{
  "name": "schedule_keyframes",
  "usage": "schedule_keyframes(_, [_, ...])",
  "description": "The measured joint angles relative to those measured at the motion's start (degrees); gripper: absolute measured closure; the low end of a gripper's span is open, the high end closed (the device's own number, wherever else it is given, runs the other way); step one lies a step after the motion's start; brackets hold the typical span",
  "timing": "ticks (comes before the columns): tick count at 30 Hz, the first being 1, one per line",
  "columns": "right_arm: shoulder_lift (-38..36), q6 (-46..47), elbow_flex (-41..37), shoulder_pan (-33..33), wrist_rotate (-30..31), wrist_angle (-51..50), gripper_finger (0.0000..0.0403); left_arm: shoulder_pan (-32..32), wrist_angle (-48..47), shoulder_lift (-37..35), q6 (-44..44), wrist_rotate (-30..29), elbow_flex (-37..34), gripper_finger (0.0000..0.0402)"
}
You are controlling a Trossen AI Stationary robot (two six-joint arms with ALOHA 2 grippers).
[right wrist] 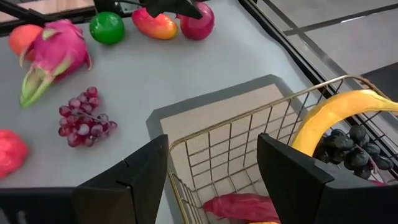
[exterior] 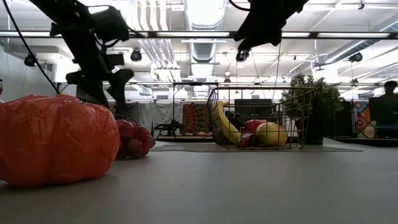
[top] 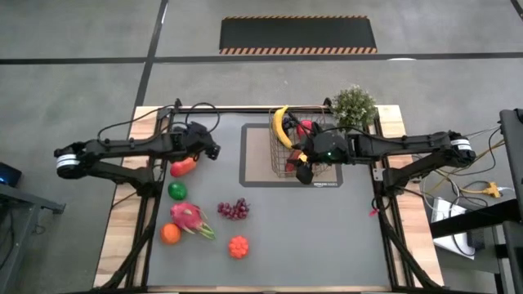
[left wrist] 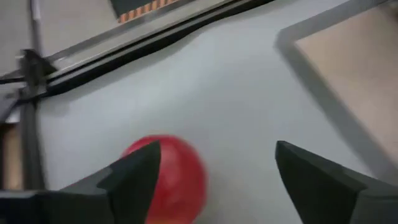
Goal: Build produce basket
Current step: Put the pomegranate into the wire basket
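The wire basket [top: 296,153] stands on the bordered mat [top: 255,163] and holds a yellow banana [right wrist: 336,118], dark grapes [right wrist: 348,149] and a red piece [right wrist: 239,205]. My right gripper [right wrist: 214,177] hovers open above the basket's near-left corner with nothing between its fingers. My left gripper [left wrist: 214,180] is open at the far left, slanting down over a red apple [left wrist: 168,174], which rests on the table partly behind one finger [left wrist: 134,180]. A red-yellow mango [top: 184,166] lies beside the apple.
Loose on the table's left half lie a green fruit [top: 177,190], a pink dragon fruit [top: 189,219], an orange [top: 170,233], red grapes [top: 233,210] and an orange-red fruit [top: 238,246]. A potted plant [top: 354,104] stands behind the basket at the far right.
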Motion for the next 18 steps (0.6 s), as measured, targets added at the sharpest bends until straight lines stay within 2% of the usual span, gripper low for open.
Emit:
schedule_keyframes(4, [0.0, 0.0, -0.4, 0.0, 0.0, 0.1, 0.0174, 2.2, -3.9, 0.1, -2.8, -0.4, -0.3, 0.0076])
schedule_keyframes(12, [0.0, -0.1, -1.2, 0.0, 0.0, 1.0, 0.0174, 4.5, -4.4, 3.8, -3.0, 2.1, -1.3, 0.0072])
schedule_keyframes(18, [0.0, -0.1, -1.3, 0.0, 0.0, 1.1, 0.0174, 4.8, -4.4, 7.3, -2.8, 0.6, -0.9, 0.0072])
